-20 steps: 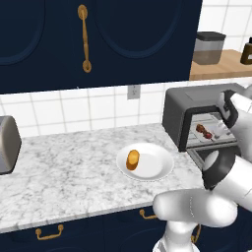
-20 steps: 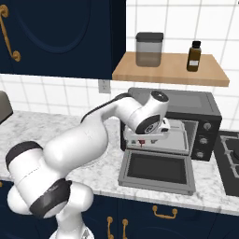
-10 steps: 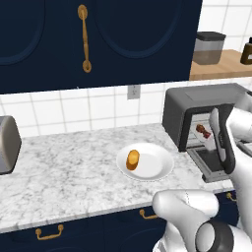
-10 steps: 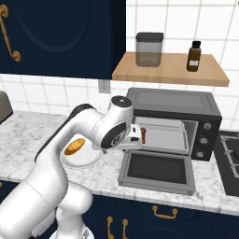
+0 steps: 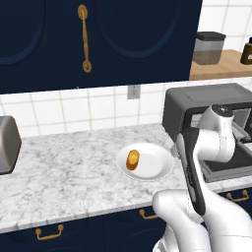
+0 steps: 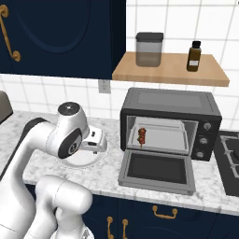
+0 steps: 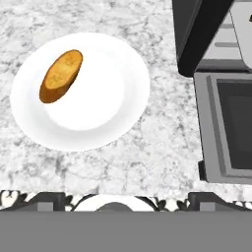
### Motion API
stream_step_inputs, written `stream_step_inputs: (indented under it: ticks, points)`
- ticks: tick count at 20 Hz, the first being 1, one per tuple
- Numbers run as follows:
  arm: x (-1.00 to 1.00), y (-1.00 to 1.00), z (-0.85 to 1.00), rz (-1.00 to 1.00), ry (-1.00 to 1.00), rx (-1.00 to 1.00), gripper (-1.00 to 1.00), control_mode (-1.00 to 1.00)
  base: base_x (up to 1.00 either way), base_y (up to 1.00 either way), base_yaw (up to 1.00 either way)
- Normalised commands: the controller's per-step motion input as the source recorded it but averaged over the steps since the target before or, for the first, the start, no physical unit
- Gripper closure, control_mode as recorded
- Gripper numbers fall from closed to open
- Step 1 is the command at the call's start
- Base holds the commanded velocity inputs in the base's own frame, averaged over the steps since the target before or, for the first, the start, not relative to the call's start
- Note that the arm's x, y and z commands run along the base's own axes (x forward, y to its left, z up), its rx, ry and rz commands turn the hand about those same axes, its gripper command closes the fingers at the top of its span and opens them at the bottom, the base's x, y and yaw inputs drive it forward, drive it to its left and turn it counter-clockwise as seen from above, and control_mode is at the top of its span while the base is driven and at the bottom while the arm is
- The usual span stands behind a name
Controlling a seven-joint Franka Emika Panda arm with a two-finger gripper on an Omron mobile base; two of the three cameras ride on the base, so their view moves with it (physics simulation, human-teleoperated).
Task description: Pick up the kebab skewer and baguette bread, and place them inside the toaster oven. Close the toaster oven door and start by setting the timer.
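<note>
Hand view looked down on the baguette (image 7: 61,76) lying at one side of its white plate (image 7: 115,106), beside the toaster oven (image 6: 170,122) whose door (image 6: 157,172) hung open for loading, skewer (image 6: 141,136) already inside, claw spread wide and empty.

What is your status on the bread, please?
Hand open, empty, above the plate. Bread on it, skewer in the oven, door down. Nothing blocking.

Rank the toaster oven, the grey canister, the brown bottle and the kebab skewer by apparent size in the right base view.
1. toaster oven
2. grey canister
3. brown bottle
4. kebab skewer, the smallest, lying inside the oven.
The shelf items sit farther back, so their real sizes may differ.
</note>
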Motion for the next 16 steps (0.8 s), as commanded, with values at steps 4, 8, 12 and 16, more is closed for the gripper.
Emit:
stream_step_inputs:
  ticks: [4, 8, 12, 16]
  points:
    - [0.1, 1.0, 0.0, -0.16, 0.0, -0.02, -1.0, -1.0, 0.0, 0.0, 0.0]
    - [0.21, 1.0, 0.0, -0.13, 0.0, -0.02, -1.0, -1.0, 0.0, 0.0, 0.0]
    - [0.42, 0.94, 0.0, -0.11, 0.0, 0.0, -1.0, -1.0, 0.0, 0.0, 0.0]
    - [0.62, 0.19, -0.01, -0.01, 0.03, 0.0, -1.0, -1.0, 0.0, 0.0, 0.0]
